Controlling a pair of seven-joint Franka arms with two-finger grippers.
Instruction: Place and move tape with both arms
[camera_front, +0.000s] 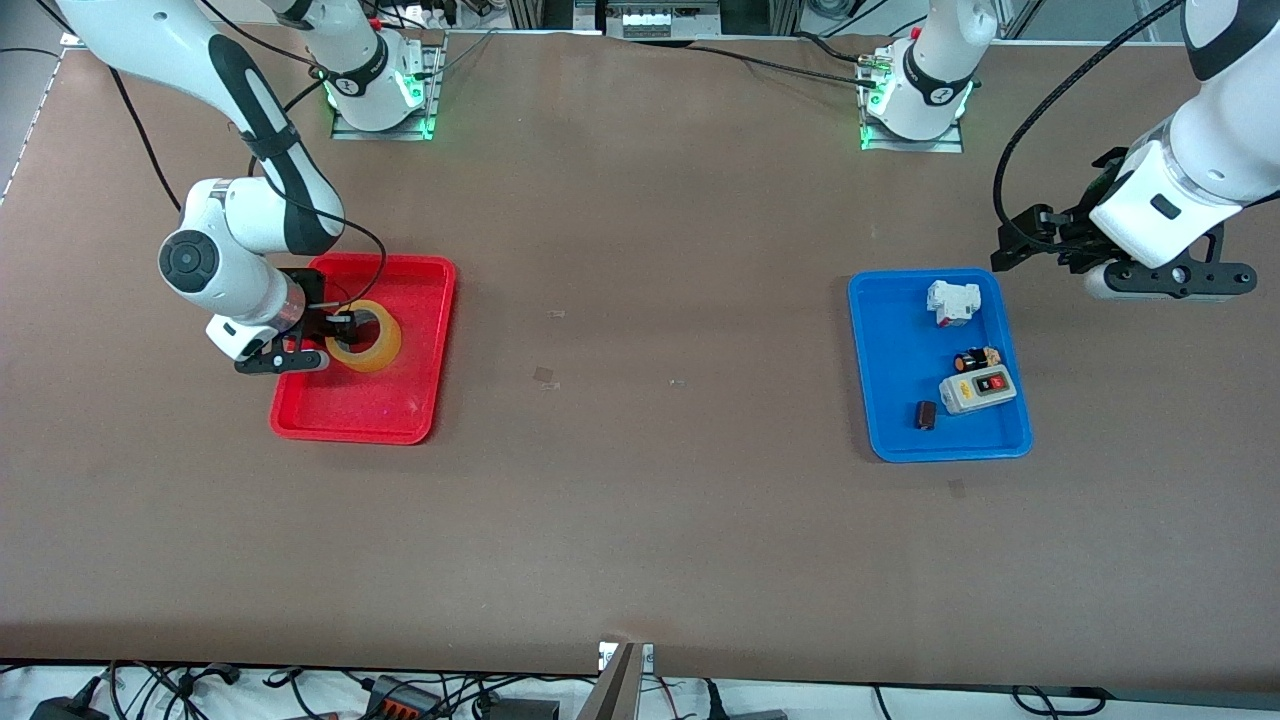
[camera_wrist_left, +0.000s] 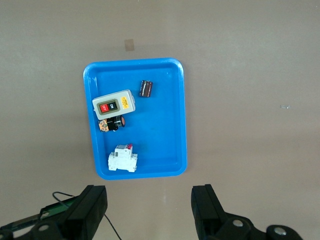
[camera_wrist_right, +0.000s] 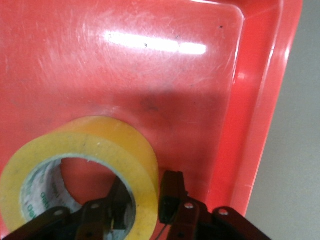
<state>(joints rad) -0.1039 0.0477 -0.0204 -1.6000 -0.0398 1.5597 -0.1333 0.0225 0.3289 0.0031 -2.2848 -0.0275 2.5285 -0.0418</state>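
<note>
Tape (camera_front: 365, 337) sits in the red tray (camera_front: 420, 400), lying flat with its hole upward, and your right gripper (camera_front: 340, 328) is down on it. One finger (camera_wrist_right: 116, 202) is inside the hole and the other finger (camera_wrist_right: 171, 196) is outside the wall, so the fingers straddle the roll's wall with the tape between them. They are opening on that wall, letting it go.

By my reading you are late in the task: the grasp is being released, and the roll looks to be resting on the tray floor, already set down. Carrying it and setting it down seem done, with any share of the work for the other arm left to do.

Your left gripper (camera_front: 1035, 238) waits in the air over bare table just beside the blue tray (camera_front: 900, 440), at the left arm's end. Its fingers (camera_wrist_left: 209, 205) stand wide apart with nothing between them. The blue tray holds a few small electrical parts.

The roll is translucent yellow-amber, thick-walled, with a wide centre hole. Its pale inner core carries green print, and the red tray shows through the hole.
</note>
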